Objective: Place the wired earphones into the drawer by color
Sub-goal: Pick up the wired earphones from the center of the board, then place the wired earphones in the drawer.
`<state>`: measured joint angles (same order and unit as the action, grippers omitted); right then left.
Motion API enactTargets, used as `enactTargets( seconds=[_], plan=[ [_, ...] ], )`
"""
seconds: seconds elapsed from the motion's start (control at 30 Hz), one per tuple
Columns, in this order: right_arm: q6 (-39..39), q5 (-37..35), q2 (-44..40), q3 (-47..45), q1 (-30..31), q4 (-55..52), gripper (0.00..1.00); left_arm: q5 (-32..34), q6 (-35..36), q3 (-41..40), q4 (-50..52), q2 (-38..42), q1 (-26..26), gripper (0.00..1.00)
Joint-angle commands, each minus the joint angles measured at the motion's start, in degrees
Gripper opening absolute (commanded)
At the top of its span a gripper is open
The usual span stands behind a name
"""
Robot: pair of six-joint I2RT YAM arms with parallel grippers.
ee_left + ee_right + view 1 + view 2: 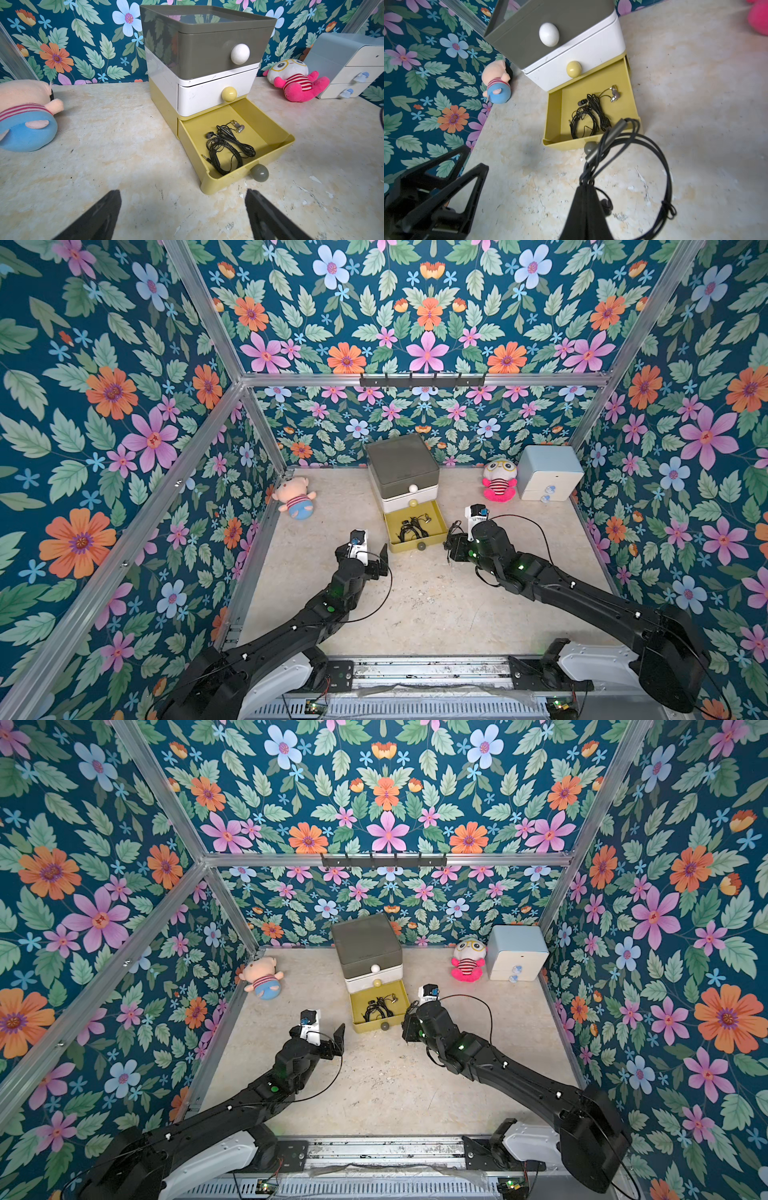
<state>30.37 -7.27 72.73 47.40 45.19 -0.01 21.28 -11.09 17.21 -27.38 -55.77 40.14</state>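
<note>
Jaws: right gripper [586,187] squeezing black earphones [607,141], left gripper [182,193] gaping, empty. Should be going left over yellow drawer [560,143], lowering before dropping.

Your yellow bottom drawer [270,124]: pulled out, grey knob [259,172] at front. Inside, black earphones [228,149] lie loosely coiled and tangled, silver buds toward back, jack plug near front wall. Another black set [652,149] pinched in your right end effector [586,188], cable looping wide, grey inline remote jutting up, just before drawer front, above worktop.
</note>
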Motion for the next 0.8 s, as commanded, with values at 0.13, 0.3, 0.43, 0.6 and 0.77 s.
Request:
enactTargets(
  seconds=[0.13,0.3,0.43,0.6,0.77],
  plan=[
    [-2.5,2.8,7.1,4.6,-1.1,7.9,0.0,1.1,-0.3,0.1,-0.6,0.3,-0.1,0.99],
    [-2.5,4.3,12.5,7.6,-1.9,11.5,0.0,1.5,-0.5,0.1,-0.5,0.4,-0.1,0.99],
    [-1.8,5.1,17.2,10.3,-2.4,14.1,0.0,1.6,-0.5,-0.1,-0.6,0.4,-0.1,0.99],
    [-1.1,4.3,21.7,13.5,-2.6,16.7,0.0,1.8,-0.5,-0.1,-0.7,0.3,-0.1,0.99],
    [0.3,4.5,27.1,15.6,-3.2,19.2,0.0,1.9,-0.6,0.1,-0.7,0.0,-0.1,0.99]
  ],
)
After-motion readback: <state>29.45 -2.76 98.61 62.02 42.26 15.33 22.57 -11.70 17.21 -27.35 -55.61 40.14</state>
